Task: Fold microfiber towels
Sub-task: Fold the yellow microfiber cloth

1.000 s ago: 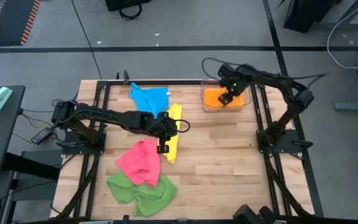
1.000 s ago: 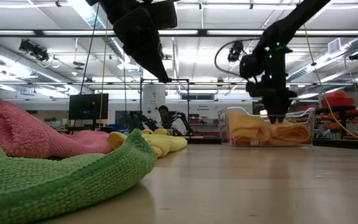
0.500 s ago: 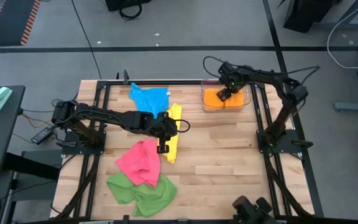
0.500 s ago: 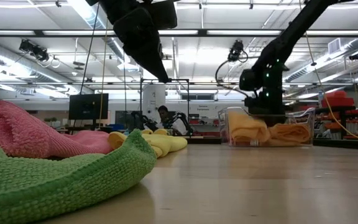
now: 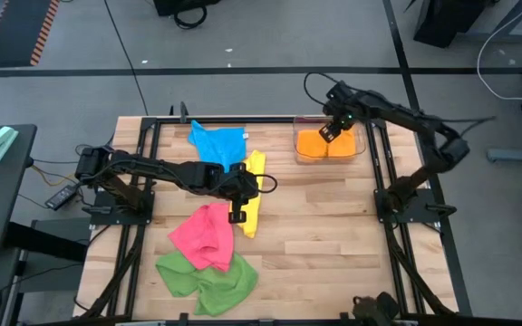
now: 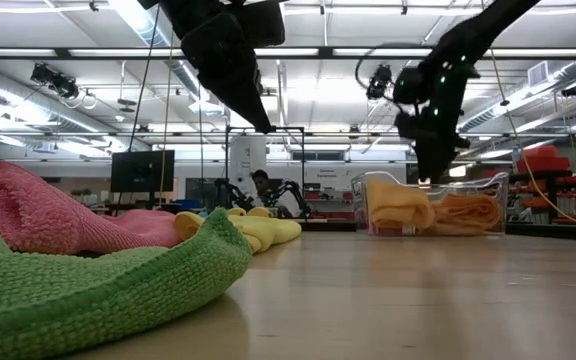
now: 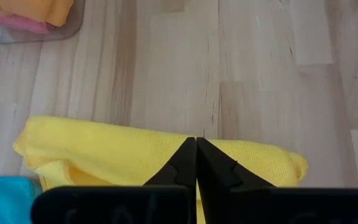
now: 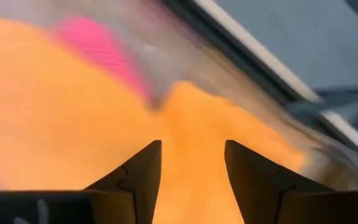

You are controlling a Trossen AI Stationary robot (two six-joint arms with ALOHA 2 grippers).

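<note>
Four microfiber towels lie loose on the wooden table: blue (image 5: 217, 143) at the far side, yellow (image 5: 254, 190) in a long fold, pink (image 5: 205, 235) and green (image 5: 208, 279) crumpled near the front. Orange towels (image 5: 315, 143) lie in a clear bin (image 6: 493, 190), over a pink one (image 8: 98, 43). My left gripper (image 7: 196, 142) is shut and hangs well above the yellow towel (image 7: 104, 149). My right gripper (image 8: 191, 146) is open above the bin, over the orange towels (image 6: 433, 212), with nothing between its fingers.
Black frame rails (image 5: 383, 172) run along the table's left and right sides. Bare wood (image 5: 333, 235) lies between the loose towels and the right rail. A person (image 6: 264, 185) sits in the room beyond the table.
My right gripper has risen out of the clear bin and now stands above its rim, tipped a little away from straight down. The orange towels stay in the bin.
</note>
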